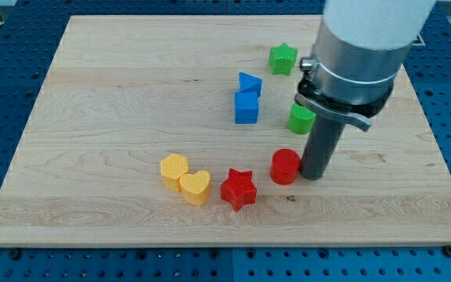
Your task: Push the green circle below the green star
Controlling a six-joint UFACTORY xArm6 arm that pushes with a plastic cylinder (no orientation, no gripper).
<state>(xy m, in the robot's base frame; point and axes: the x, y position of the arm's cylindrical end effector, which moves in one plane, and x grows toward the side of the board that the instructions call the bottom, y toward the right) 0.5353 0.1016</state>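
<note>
In the camera view, my tip rests on the wooden board, just at three o'clock of the red cylinder, seemingly touching it, though I cannot be sure. There are no fingers; the rod is bare. The green circle sits at twelve o'clock of my tip, partly hidden behind the arm, and at five o'clock of the green star. At nine o'clock of the circle stand the blue cube and blue triangle. The red star, yellow heart and yellow hexagon lie at nine o'clock of the cylinder.

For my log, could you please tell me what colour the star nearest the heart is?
Red; the star shows clearly in the camera view.
</note>
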